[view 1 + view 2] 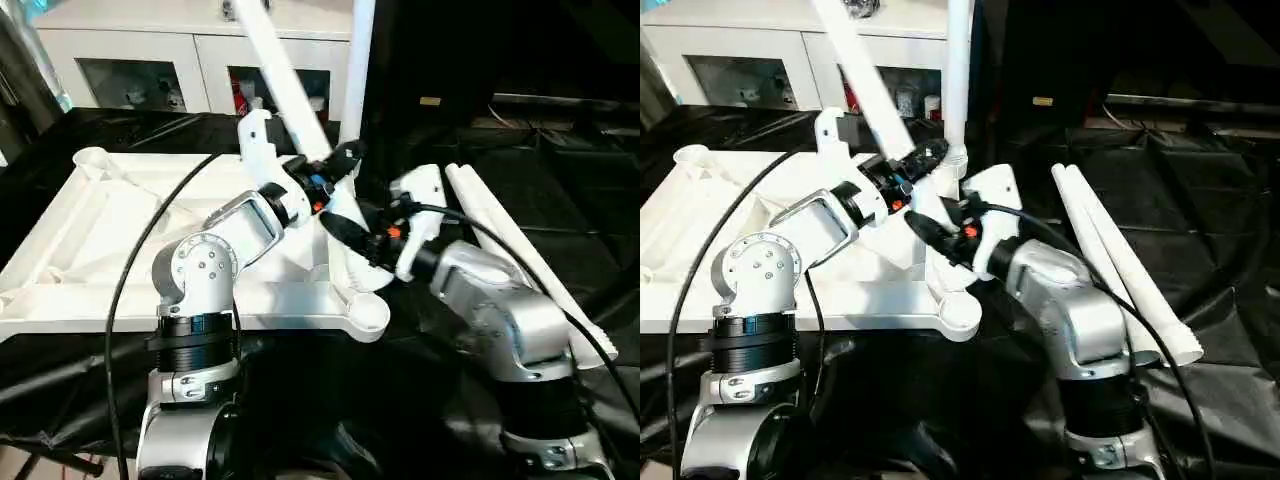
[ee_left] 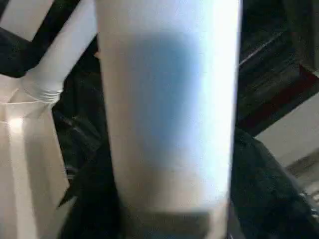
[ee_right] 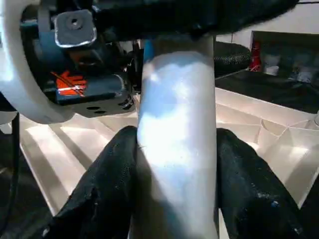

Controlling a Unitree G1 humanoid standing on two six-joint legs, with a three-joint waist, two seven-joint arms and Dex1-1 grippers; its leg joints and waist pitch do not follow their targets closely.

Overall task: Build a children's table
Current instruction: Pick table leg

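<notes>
Leg — clamped between right claw fingers — left claw above.

White ribbed tabletop, white tube legs, black cloth, silver forearms.

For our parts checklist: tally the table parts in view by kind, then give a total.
Top: 1
Legs: 4 (one upright, one tilted, two lying)
Total: 5
</notes>
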